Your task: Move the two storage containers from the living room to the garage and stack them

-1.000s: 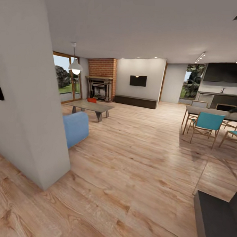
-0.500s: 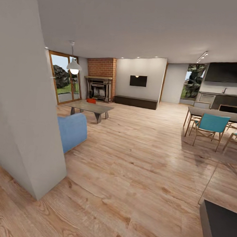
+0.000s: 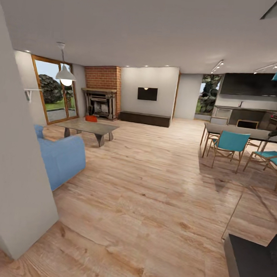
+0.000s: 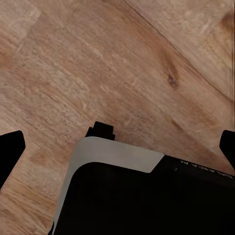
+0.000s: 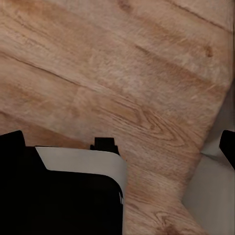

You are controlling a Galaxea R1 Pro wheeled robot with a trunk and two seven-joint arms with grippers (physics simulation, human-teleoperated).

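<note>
**Crossing the living room with both pincers empty**

We see 1 orange-red storage container (image 3: 91,118) on the low grey coffee table, just in front of the fireplace (image 3: 100,103) and the red brick chimney above it. It is small and far off in the head view, so we cannot tell whether the 2 containers sit together there or whether this is just 1 of them. The table stands well apart from us across the light wood plank floor (image 3: 152,188), with the blue sofa (image 3: 60,156) on the near side of the table and the long dark bench (image 3: 144,118) beyond it, under the wall-mounted TV (image 3: 147,93).

We judge the container to be light, stiff plastic with an open top. Its ribbed walls should give some grip, but thin plastic can flex or slip under a one-sided pinch. The rim of a short wall looks to us the best place to take hold, with 1 finger inside and 1 outside.

In the left wrist view the left pincer (image 4: 117,147) has its 2 dark fingertips spread wide at the picture's edges, with nothing between them but floor and the robot's own base. The right pincer (image 5: 117,147) stands equally wide and holds nothing.
</note>
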